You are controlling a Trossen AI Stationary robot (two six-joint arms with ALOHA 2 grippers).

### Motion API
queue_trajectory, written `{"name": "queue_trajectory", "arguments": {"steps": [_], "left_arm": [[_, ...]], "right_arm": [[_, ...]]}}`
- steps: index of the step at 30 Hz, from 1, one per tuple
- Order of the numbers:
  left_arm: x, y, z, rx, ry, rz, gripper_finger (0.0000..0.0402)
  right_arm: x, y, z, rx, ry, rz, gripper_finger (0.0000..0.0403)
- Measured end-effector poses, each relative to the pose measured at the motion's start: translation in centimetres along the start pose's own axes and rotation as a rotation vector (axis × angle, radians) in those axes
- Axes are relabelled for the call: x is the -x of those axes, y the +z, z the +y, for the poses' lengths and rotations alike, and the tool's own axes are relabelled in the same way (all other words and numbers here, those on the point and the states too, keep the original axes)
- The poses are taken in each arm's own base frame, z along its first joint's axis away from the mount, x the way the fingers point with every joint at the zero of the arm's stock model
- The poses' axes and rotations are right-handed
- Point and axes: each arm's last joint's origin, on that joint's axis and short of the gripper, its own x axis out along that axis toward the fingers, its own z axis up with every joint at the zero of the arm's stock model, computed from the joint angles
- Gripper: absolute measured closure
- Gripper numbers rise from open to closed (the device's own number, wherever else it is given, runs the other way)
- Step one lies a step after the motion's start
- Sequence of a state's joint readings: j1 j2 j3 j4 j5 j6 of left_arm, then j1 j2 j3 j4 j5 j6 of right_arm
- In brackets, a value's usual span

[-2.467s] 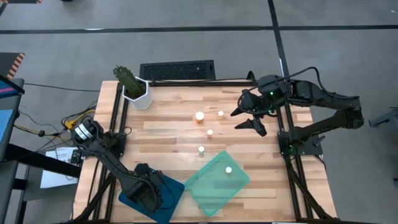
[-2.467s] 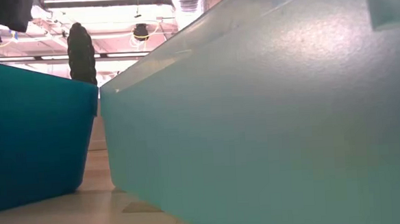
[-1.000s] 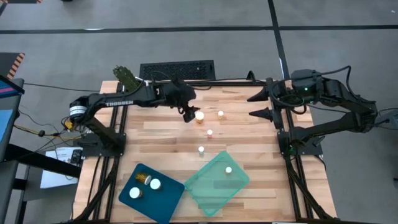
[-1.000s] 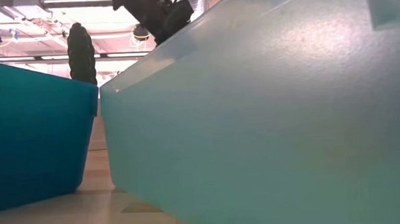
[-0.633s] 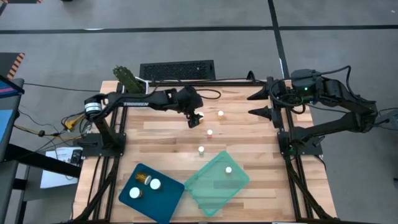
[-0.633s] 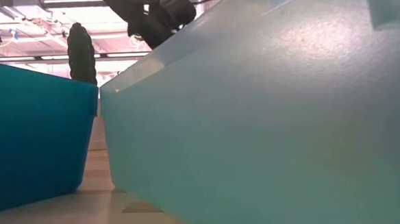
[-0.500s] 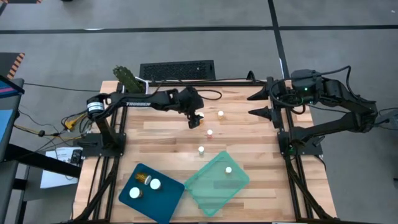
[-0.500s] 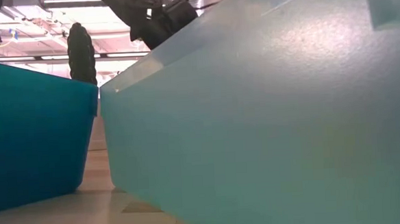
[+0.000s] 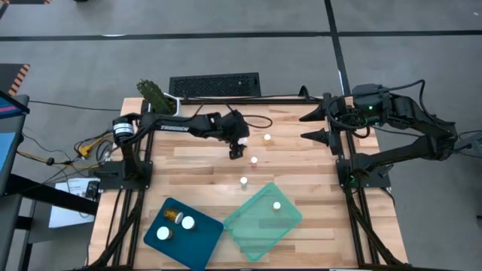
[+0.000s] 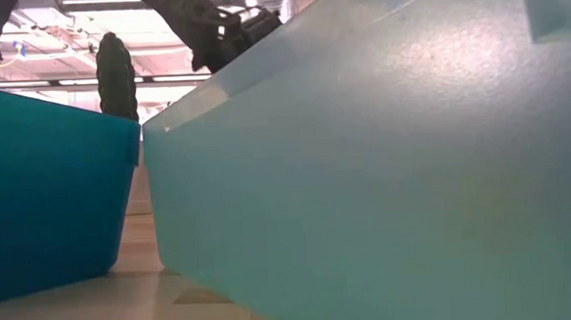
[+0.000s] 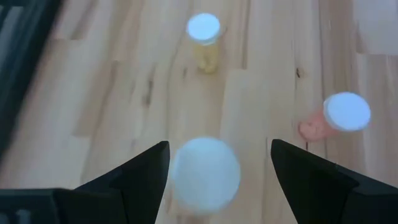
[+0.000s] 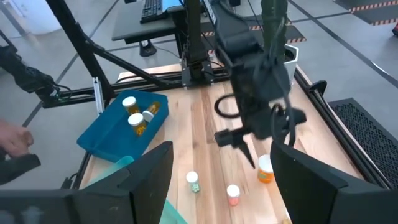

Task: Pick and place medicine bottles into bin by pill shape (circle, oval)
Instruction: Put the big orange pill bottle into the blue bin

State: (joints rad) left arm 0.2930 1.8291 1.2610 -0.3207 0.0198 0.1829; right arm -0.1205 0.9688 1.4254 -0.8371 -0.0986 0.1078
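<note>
High view: your left gripper [image 9: 238,151] hangs over the wide bottle [image 11: 205,175] at table centre, fingers apart and straddling its white cap, lined up to grab it. Two more bottles [image 9: 254,159] stand just right of it, another [image 9: 243,181] nearer. Three sit in the blue bin [image 9: 153,239], one in the green bin [image 9: 252,242]. Your right gripper [image 9: 320,126] waits open, far right.

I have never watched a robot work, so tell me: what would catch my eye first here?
The dark left arm stretches across the wooden table, its open left gripper poised over a wide amber bottle with a white cap. At the near edge sit a dark blue bin holding three bottles and a pale green translucent bin holding one.
</note>
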Motion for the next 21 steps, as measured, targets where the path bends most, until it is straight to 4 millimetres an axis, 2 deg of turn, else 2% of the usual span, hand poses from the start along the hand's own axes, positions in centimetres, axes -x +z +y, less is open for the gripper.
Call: {"name": "queue_trajectory", "arguments": {"steps": [3,7,15,21], "left_arm": [[-1.4,-0.6,-0.3,0.001,0.011,0.044,0.0126],[-1.9,-0.8,-0.2,0.005,0.038,0.054,0.0126],[-1.9,-0.9,-0.5,0.003,0.007,0.065,0.0134],[-1.9,-1.0,-0.6,0.001,0.000,0.077,0.0171]], "right_arm": [[0.0,0.0,0.0,-0.005,0.000,0.000,0.0121],[0.0,0.0,0.0,-0.009,0.000,0.002,0.0121],[0.0,-0.2,0.0,-0.010,-0.002,0.023,0.0121],[0.0,-0.2,0.0,-0.004,-0.002,0.025,0.0121]]}}
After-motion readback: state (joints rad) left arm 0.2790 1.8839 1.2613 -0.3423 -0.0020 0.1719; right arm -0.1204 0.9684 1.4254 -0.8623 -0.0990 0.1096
